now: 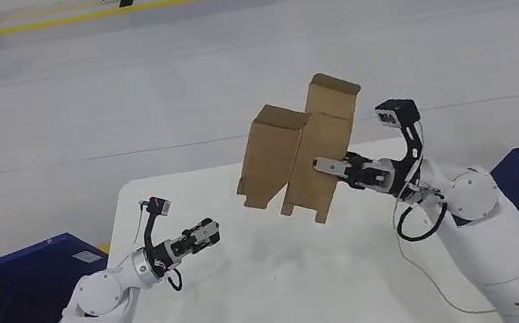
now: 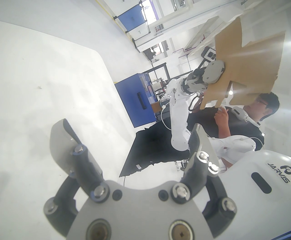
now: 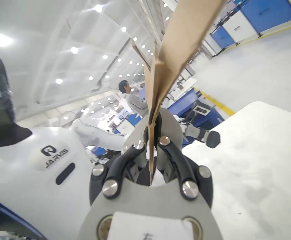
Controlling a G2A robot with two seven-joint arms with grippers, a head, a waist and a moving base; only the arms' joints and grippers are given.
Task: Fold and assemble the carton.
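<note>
Holding the carton (image 1: 300,151) aloft over the far side of the counter (image 1: 287,287), the jaws of the right arm (image 1: 469,197) clamp its edge while the jaws of the left arm (image 1: 108,287) stand apart and empty lower down, so assembly looks barely begun, flaps not yet folded

You have the brown cardboard carton (image 1: 304,155) lifted clear of the white rounded table (image 1: 288,292), above its far edge, right of centre. Your grey two-fingered right gripper (image 1: 323,164) clamps the carton's near right edge. Your matching left gripper (image 1: 213,230), fingers spread, hangs over the table's left side, nearer you, well apart from the carton.
</note>
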